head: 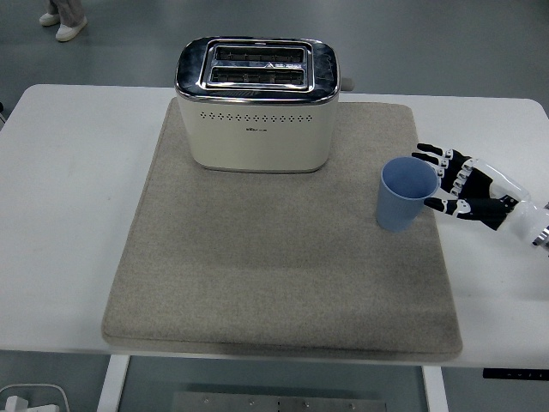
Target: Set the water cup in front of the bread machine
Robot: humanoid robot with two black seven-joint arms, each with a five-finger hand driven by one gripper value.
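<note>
A blue water cup (406, 194) stands upright and empty on the right part of the grey mat (257, 275). The cream bread machine (257, 103), with a chrome top and two slots, sits at the mat's far edge. My right hand (448, 182) reaches in from the right edge with its fingers spread, the fingertips right beside the cup's right side; I cannot tell whether they touch it. The hand holds nothing. The left arm does not show.
The mat covers most of the white table (69, 189). A person's shoes (62, 21) show on the floor at the top left. A white object (34, 399) lies on the floor below the table's near-left corner.
</note>
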